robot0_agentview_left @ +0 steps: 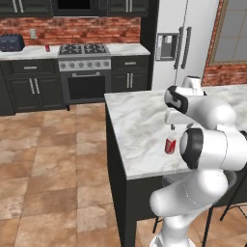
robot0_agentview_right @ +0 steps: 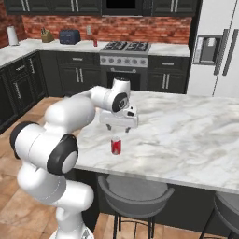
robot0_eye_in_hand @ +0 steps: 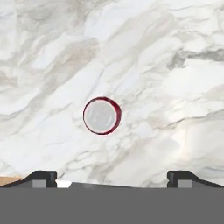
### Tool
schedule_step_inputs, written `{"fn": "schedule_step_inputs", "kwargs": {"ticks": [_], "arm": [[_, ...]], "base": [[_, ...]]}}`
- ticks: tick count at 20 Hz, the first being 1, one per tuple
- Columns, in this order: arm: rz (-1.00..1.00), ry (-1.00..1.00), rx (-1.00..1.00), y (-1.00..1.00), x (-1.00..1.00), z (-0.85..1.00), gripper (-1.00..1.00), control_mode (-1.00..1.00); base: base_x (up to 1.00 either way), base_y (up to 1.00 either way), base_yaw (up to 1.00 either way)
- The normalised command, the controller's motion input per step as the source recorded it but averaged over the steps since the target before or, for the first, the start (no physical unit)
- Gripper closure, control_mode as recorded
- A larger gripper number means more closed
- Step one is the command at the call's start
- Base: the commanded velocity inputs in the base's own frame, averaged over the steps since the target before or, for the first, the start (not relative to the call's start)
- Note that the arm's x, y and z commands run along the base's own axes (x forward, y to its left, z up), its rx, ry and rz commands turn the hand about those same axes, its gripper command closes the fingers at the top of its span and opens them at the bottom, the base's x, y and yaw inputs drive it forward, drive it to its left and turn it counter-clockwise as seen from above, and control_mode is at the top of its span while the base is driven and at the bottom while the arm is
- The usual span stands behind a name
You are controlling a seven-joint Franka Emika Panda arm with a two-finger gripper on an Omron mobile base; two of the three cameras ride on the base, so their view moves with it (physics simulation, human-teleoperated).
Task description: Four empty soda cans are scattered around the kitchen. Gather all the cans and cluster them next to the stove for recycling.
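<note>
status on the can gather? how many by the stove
One red can already stands on the counter left of the stove. In hand: the open gripper hovers above a second red can, upright on the island, not yet gripped. Left: grasp and carry it; the other cans aren't in view.

A red soda can (robot0_agentview_right: 115, 146) stands upright on the white marble island counter (robot0_agentview_right: 186, 135), near its front edge and directly below the jaws. In the hand view the can's silver top (robot0_eye_in_hand: 102, 115) is seen from above, midway between the two fingertips. A second red can (robot0_agentview_left: 47, 48) is seen well beyond the jaws on the back counter (robot0_agentview_left: 29, 52), just beside the stove (robot0_agentview_left: 84, 53).
</note>
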Motion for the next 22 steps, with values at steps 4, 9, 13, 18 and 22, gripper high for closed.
{"fn": "schedule_step_inputs", "kwargs": {"ticks": [4,9,13,18,22], "arm": [[0.0,0.0,0.0,0.02,0.07,-0.35,-1.0,-1.0],[0.0,0.0,0.0,0.05,0.05,-0.33,-1.0,-1.0],[0.0,0.0,0.0,0.09,0.05,-0.34,-1.0,-1.0],[0.0,0.0,0.0,0.05,0.14,-0.28,-1.0,-1.0],[0.0,0.0,0.0,0.0,0.16,-0.15,-1.0,-1.0]], "base": [[0.0,0.0,0.0],[0.0,0.0,0.0],[0.0,0.0,0.0],[0.0,0.0,0.0],[0.0,0.0,0.0]]}}
